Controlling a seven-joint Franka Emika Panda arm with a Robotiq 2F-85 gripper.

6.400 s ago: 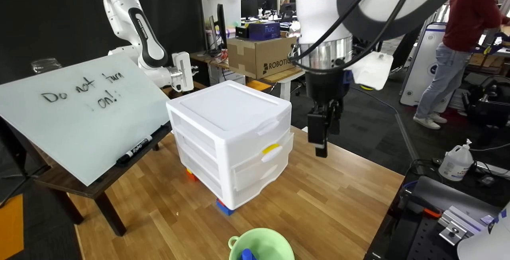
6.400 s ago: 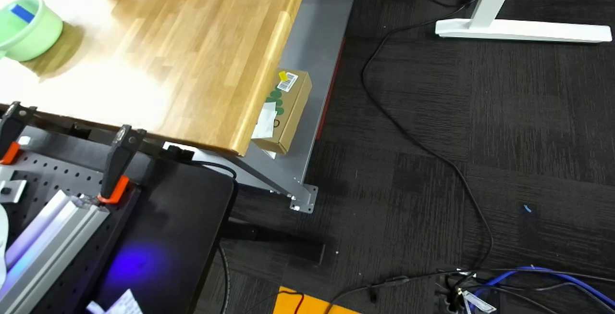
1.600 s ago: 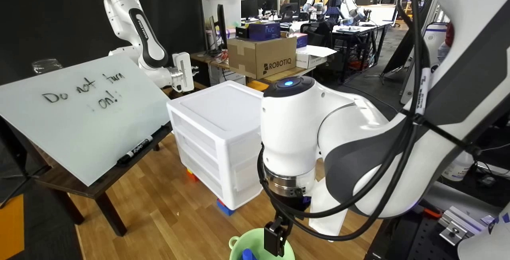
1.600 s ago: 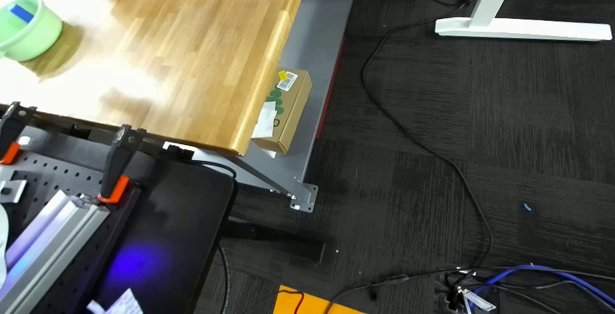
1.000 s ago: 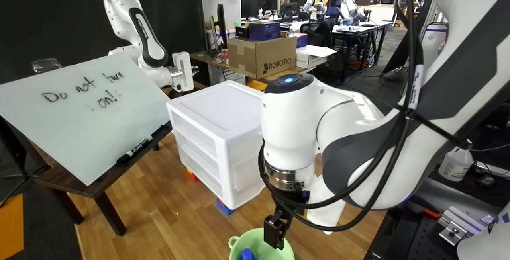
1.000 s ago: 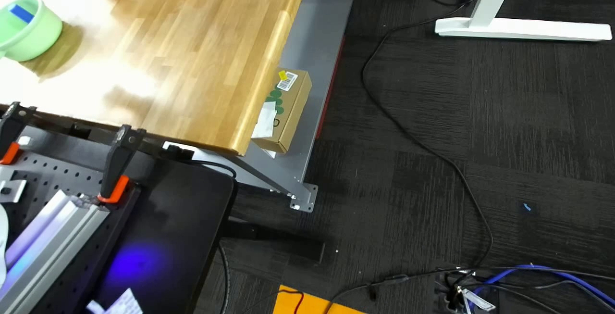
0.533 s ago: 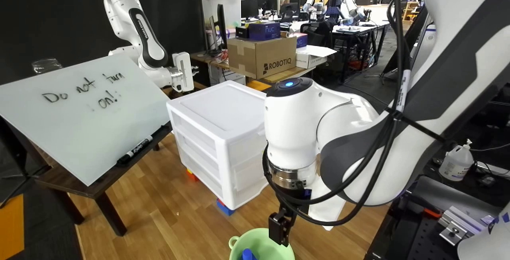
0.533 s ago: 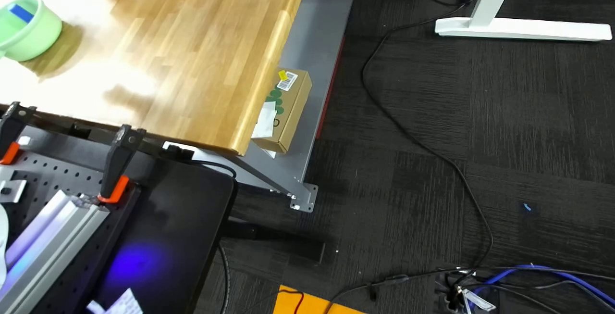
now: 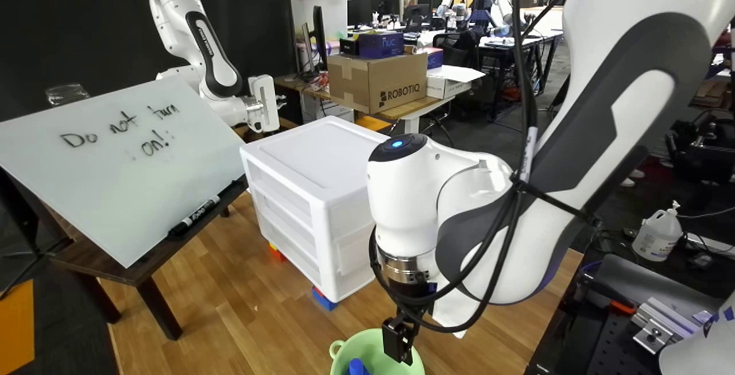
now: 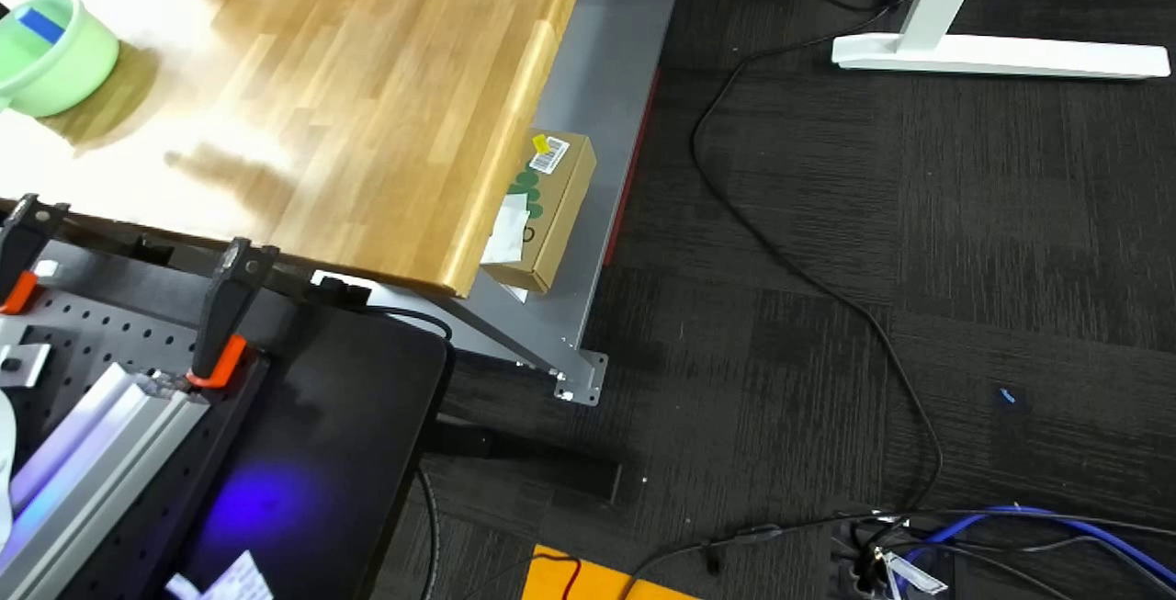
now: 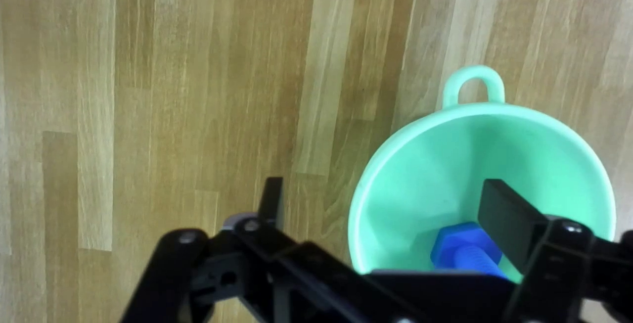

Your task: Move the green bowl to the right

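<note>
The gripper (image 11: pixel 385 204) hangs nearer than the white drawers (image 9: pixel 321 191), fingers wide apart, one over the green bowl (image 11: pixel 435 174), which contains a blue bolt (image 11: pixel 460 245).

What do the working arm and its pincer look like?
The working arm is glossy white with dark grey panels; its black cap shows a blue light, and a silver ring sits above the pincer. Black cables, with a pale, unreadable label, run outside. The pincer is black with blocky fingers.

Pincer (image 11: pixel 388 209), high up earlier, now low over one side of the green bowl (image 11: pixel 440 174)
</note>
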